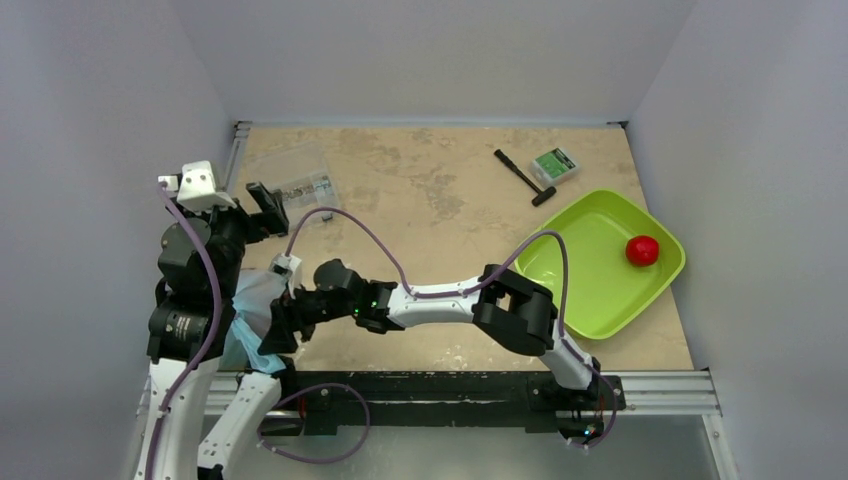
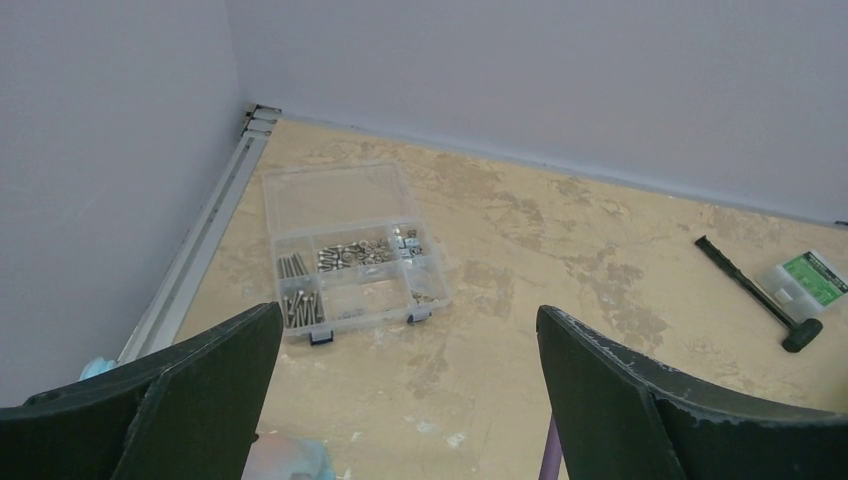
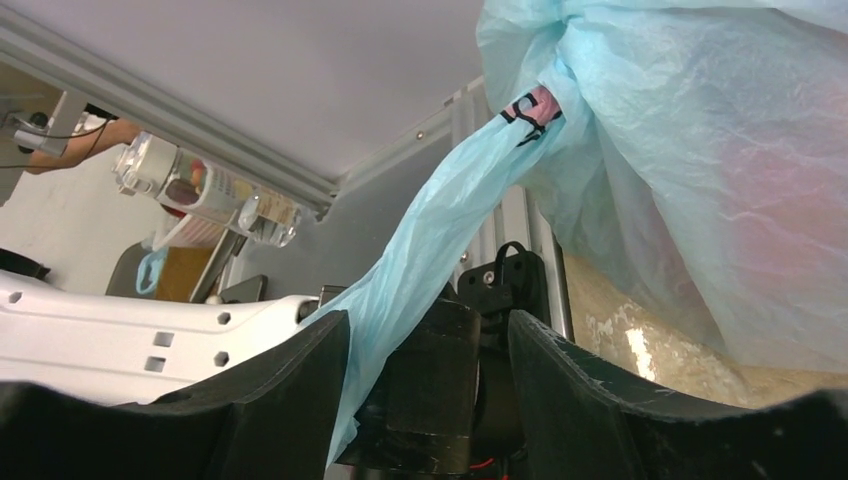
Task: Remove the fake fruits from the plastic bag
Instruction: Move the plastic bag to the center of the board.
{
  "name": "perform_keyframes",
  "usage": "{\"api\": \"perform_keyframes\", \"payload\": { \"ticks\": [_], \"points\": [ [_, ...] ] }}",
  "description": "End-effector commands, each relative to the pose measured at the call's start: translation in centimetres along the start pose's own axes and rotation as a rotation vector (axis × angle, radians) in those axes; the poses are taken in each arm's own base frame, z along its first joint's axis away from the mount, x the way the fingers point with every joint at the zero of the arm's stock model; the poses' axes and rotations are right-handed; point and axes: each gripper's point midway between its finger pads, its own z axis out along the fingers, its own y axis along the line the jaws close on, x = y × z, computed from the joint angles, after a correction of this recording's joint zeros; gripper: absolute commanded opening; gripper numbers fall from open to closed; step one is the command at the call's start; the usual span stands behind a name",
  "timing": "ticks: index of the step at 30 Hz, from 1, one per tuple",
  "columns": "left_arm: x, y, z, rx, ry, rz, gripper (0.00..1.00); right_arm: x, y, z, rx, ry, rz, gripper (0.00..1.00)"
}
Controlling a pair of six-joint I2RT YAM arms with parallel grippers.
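Tan tabletop (image 2: 560,260) stretched beyond the left gripper (image 2: 410,320), released; a strand of the bag (image 3: 690,150) hung between the parted jaws of the right gripper (image 3: 430,322). Seemingly the bag-grasping step; the next move called for clenching that strand

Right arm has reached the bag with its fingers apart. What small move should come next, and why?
Probably close the right gripper. Its fingers stand open on either side of a stretched strip of the plastic bag, so pinching now should secure it.
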Motion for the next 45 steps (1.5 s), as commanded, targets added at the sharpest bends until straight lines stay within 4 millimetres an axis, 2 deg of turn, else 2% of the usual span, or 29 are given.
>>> {"api": "perform_keyframes", "payload": {
  "ticks": [1,6,9,12,15,19,24,25,28,30,34,36,42,45],
  "points": [
    [-0.5,-0.9,0.8,0.041,-0.012,-0.028,0.98,-2.3,3.3,-0.2,-0.106,-0.046,-0.051,0.58],
    [-0.2,-0.9,1.1,0.042,0.001,-0.030,0.98,-2.5,3.9,-0.3,-0.134,-0.049,-0.045,0.33],
    [-0.1,-0.9,1.3,0.040,0.008,-0.029,0.98,-2.9,4.5,-0.8,-0.155,-0.060,-0.052,0.11],
    [0.0,-1.0,1.4,0.044,0.014,-0.029,0.97,-4.0,4.5,-1.7,-0.151,-0.093,-0.063,0.00],
    [0.2,-1.1,1.5,0.049,0.019,-0.029,0.97,-5.4,3.9,-3.1,-0.125,-0.139,-0.066,0.00],
    [0.7,-1.9,2.1,0.085,0.054,-0.021,0.98,-7.5,1.0,-6.3,-0.058,-0.214,-0.024,0.00],
    [2.1,-3.1,3.2,0.139,0.142,-0.013,0.98,-9.2,-3.6,-12.7,0.092,-0.305,0.001,0.00],
    [2.2,-3.4,3.3,0.152,0.154,-0.015,0.98,-9.5,-3.7,-14.3,0.113,-0.327,-0.005,0.00],
    [3.0,-4.4,3.7,0.200,0.191,-0.027,0.98,-9.0,-4.7,-18.5,0.202,-0.359,-0.016,0.00],
    [3.5,-5.1,4.0,0.236,0.219,-0.035,0.99,-7.8,-5.3,-21.1,0.295,-0.355,-0.047,0.00],
    [4.5,-6.9,4.4,0.323,0.283,-0.059,0.99,-7.4,-4.9,-26.0,0.463,-0.394,-0.097,0.00],
    [5.0,-7.9,4.4,0.366,0.319,-0.073,0.99,-6.9,-4.6,-27.8,0.509,-0.407,-0.110,0.00],
    [7.6,-11.6,3.9,0.497,0.428,-0.035,0.99,-4.3,-5.7,-32.6,0.699,-0.398,-0.096,0.00],
    [9.3,-13.3,3.1,0.543,0.510,0.037,0.94,-3.2,-6.6,-34.9,0.804,-0.414,-0.073,0.00]
  ]
}}
